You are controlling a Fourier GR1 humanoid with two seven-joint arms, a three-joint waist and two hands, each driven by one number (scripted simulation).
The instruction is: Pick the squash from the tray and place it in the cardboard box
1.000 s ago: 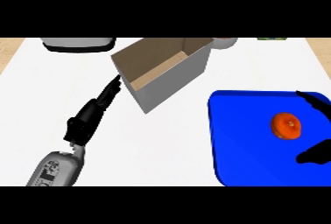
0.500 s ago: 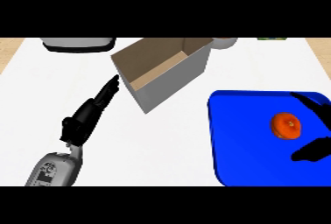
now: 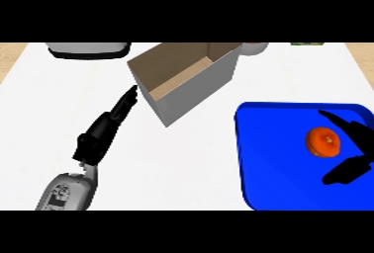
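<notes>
An orange squash (image 3: 323, 141) lies on the right part of the blue tray (image 3: 277, 163). My right hand (image 3: 356, 148) comes in from the right edge, open, its fingers above and its thumb below the squash, close around it without curling on it. The open cardboard box (image 3: 186, 79) stands tilted at the upper middle of the counter. My left hand (image 3: 106, 126) lies open with straight fingers, their tips touching the box's left wall.
A grey and black appliance (image 3: 87, 49) sits at the back left edge. A small round object (image 3: 252, 48) stands behind the box. A green item (image 3: 306, 43) shows at the far right back edge.
My right hand has moved slightly left around the squash. The left hand and the box have moved slightly right.
</notes>
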